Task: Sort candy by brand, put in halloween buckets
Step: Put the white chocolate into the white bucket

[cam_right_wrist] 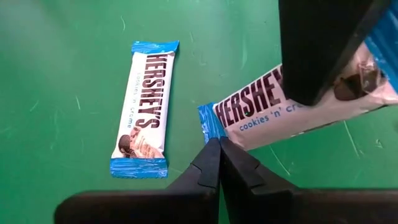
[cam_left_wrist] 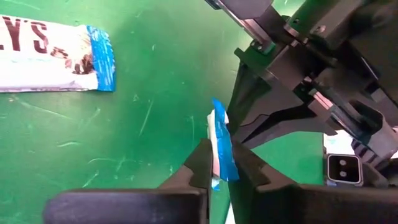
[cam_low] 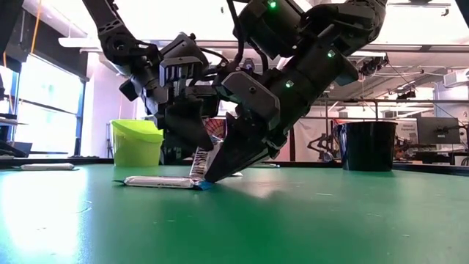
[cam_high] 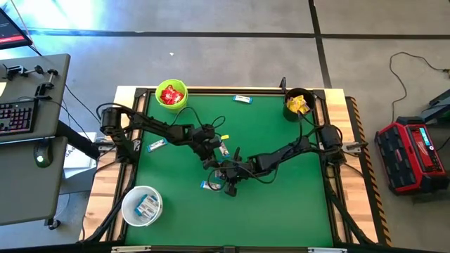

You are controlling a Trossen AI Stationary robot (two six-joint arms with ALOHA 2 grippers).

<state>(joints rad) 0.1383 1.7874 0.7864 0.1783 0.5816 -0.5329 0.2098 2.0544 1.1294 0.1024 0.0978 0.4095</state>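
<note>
Green felt covers the table (cam_high: 281, 204), and both dark robot arms meet near its middle. The left gripper (cam_left_wrist: 219, 167) has its two fingers pinched narrow on the edge of a slim white-and-blue wrapped chocolate bar (cam_left_wrist: 221, 146), which stands on edge between them. In the right wrist view this held bar (cam_right_wrist: 292, 106) slants across the felt with the left arm's dark finger over its far end. The right gripper (cam_right_wrist: 219, 163) sits just beside it, fingertips pressed together on the bar's other blue end, its tips at the table surface. A second white-and-blue bar (cam_right_wrist: 144, 107) lies flat on the felt close by.

Three small round pails wait at the table's edges: a lime green plastic pail (cam_high: 171, 95) holding red packets at the far left corner, a black pail (cam_high: 298, 104) holding yellow packets at the far right, and a white translucent pail (cam_high: 142, 205) holding white-and-blue bars at the near left.

The grip looks thin, on the wrapper's edge only. I judge the bar could slip or twist out when lifted. The two grippers are crowded together, so either moving carelessly might knock the other or sweep the loose bar away.
</note>
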